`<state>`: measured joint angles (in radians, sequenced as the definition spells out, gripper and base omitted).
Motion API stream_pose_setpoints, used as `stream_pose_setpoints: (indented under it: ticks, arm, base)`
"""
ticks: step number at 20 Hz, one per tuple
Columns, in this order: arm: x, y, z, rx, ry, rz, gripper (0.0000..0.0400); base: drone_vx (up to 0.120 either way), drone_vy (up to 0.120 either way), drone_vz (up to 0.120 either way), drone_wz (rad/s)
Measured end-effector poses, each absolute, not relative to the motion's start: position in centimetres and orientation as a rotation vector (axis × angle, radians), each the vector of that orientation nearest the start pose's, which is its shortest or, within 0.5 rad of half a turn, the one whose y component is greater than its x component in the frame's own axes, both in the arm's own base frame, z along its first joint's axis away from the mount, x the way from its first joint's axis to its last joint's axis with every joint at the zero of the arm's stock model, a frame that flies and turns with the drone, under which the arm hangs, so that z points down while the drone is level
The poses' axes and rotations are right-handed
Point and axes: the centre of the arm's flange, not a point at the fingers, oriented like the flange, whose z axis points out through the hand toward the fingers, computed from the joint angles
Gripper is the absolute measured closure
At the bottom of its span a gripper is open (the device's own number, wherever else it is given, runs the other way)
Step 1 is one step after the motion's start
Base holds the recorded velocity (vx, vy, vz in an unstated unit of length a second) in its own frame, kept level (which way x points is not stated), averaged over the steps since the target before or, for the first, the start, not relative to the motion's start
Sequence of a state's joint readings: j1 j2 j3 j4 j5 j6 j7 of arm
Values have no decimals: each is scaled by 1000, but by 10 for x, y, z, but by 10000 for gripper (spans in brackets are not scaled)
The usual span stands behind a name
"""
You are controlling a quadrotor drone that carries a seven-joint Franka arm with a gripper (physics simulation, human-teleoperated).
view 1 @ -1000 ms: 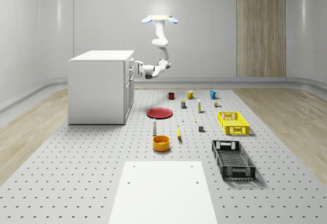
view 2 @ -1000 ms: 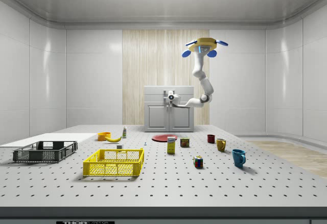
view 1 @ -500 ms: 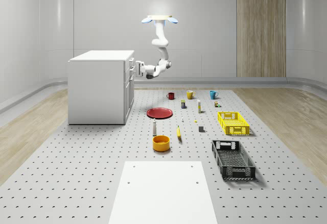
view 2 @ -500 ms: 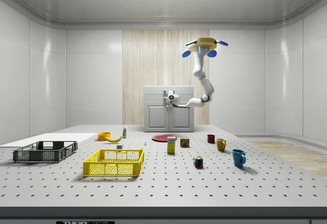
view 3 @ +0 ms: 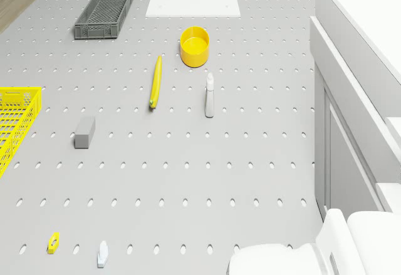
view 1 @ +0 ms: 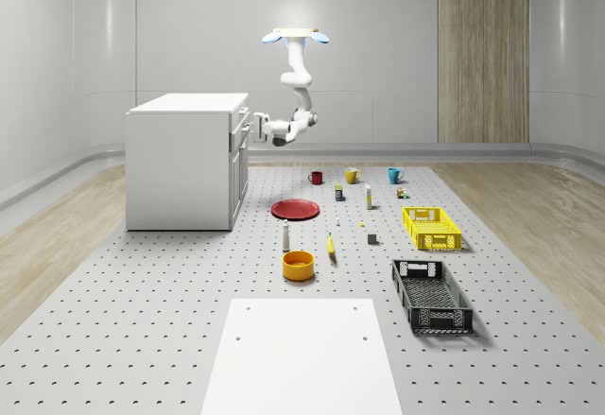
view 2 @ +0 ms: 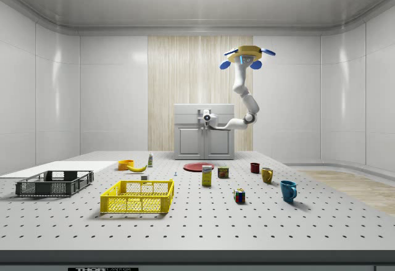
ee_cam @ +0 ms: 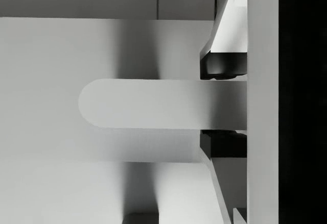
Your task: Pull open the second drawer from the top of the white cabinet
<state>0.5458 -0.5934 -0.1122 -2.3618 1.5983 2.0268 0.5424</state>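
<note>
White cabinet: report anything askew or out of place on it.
One drawer on the white cabinet juts slightly out of the front. The gripper is shut on its handle, and the drone hovers beside the cabinet. Nothing else looks askew.

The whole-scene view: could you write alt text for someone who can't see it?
A flying drone hovers beside a white cabinet, its jointed arm reaching down so the gripper meets a drawer that is pulled out slightly. On the dotted floor lie a red plate, mugs, a banana, a yellow bowl and two crates.
</note>
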Motion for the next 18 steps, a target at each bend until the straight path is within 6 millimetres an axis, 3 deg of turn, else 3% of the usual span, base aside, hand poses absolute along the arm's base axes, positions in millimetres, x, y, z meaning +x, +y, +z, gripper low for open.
stream_pose_setpoints:
  ticks: [10, 11, 13, 15, 18]
  arm:
    - [350, 190, 627, -1487, 623, 621, 274]
    - [348, 187, 634, -1504, 632, 620, 229]
    - [349, 184, 631, -1503, 620, 609, 248]
    - [347, 179, 637, -1513, 639, 618, 209]
    - [348, 169, 633, -1505, 630, 616, 239]
  base:
    - [0, 0, 0, 0]
    - [0, 0, 0, 0]
    - [0, 0, 0, 0]
    - [0, 0, 0, 0]
    - [0, 0, 0, 0]
